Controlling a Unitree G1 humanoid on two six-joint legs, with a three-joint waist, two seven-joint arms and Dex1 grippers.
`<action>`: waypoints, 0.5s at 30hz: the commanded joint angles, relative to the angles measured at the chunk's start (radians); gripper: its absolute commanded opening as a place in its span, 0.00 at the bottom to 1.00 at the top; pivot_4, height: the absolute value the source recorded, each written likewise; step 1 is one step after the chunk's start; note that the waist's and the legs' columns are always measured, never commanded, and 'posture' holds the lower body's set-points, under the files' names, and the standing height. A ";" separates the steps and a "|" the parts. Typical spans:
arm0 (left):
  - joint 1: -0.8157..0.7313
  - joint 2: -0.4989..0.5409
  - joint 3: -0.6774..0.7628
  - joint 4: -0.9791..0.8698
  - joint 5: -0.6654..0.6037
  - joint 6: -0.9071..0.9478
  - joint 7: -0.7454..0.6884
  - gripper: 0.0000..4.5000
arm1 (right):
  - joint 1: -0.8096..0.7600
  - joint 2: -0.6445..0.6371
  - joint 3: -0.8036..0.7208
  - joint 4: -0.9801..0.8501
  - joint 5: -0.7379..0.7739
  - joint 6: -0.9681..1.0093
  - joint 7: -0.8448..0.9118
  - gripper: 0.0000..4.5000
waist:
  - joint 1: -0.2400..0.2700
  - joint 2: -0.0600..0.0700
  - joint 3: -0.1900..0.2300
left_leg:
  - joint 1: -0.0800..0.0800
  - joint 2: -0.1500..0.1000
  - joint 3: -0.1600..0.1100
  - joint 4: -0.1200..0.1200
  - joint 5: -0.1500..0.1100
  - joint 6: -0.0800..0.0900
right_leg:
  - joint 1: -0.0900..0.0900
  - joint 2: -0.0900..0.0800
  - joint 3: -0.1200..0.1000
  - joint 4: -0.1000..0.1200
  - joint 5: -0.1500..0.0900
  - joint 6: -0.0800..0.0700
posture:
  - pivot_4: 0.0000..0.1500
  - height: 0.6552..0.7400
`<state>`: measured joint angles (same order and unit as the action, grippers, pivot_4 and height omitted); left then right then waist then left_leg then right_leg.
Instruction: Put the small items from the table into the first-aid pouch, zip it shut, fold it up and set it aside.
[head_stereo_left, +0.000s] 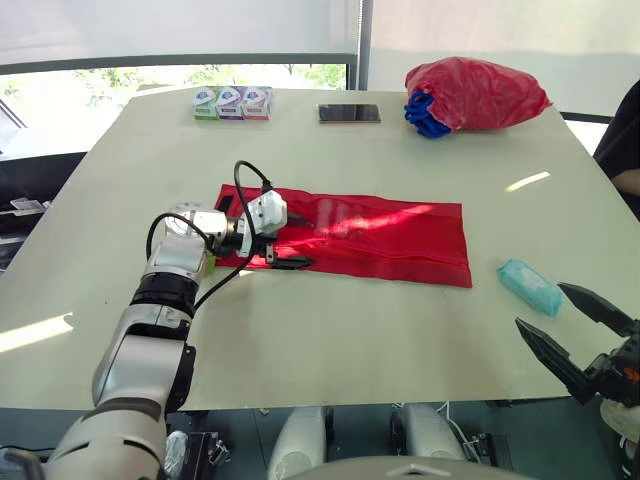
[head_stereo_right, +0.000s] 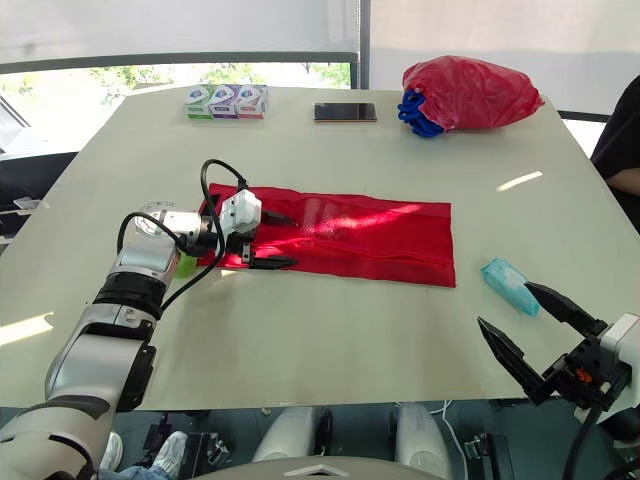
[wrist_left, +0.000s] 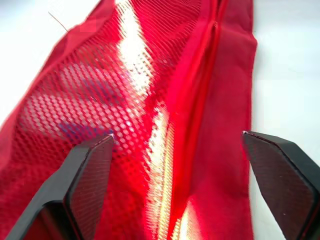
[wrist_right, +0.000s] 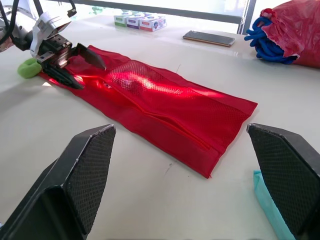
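The red first-aid pouch lies flat and unfolded at the table's middle, mesh side up. My left gripper is open over the pouch's left end, its fingers straddling the mesh and the zipper line. Pale and blue shapes show through the mesh. A small green item lies beside the left wrist at the pouch's left edge. A teal packet rests on the table right of the pouch. My right gripper hovers open near the front right edge, just short of the packet, holding nothing.
Three small boxes and a dark phone sit along the far edge. A red bag with a blue bundle lies at the far right corner. A person's arm shows at the right edge.
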<state>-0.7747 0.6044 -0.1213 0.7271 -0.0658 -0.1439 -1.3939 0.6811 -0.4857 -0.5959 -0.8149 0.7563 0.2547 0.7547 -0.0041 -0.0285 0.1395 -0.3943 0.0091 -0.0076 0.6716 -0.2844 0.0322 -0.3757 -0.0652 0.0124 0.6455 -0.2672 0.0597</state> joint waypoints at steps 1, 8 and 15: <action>-0.027 0.021 0.019 0.019 0.014 -0.034 0.053 0.97 | -0.009 -0.004 0.005 -0.029 0.004 -0.024 -0.004 1.00 | 0.000 0.000 0.000 | 0.000 0.000 0.000 0.000 0.000 0.000 | 0.000 0.000 0.000 0.000 0.000 0.000 | 1.00 1.00; -0.038 0.026 0.018 0.065 0.029 -0.062 0.099 0.97 | -0.024 -0.006 0.016 -0.029 -0.001 -0.023 -0.010 1.00 | 0.000 0.000 0.000 | 0.000 -0.001 0.000 0.000 0.000 0.000 | 0.000 0.000 0.000 0.000 0.000 0.000 | 1.00 1.00; -0.055 0.026 0.016 0.134 0.045 -0.075 0.120 0.55 | -0.036 -0.009 0.026 -0.029 -0.005 -0.023 -0.016 1.00 | 0.000 0.000 0.000 | 0.000 -0.002 0.000 0.000 0.000 0.000 | 0.000 0.000 0.000 0.000 0.000 0.000 | 1.00 1.00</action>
<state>-0.8129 0.6230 -0.1235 0.8782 -0.0023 -0.2146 -1.2628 0.6483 -0.4871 -0.5640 -0.8151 0.7464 0.2546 0.7370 -0.0042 -0.0285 0.1395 -0.3943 0.0074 -0.0077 0.6717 -0.2844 0.0323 -0.3758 -0.0651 0.0122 0.6457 -0.2672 0.0597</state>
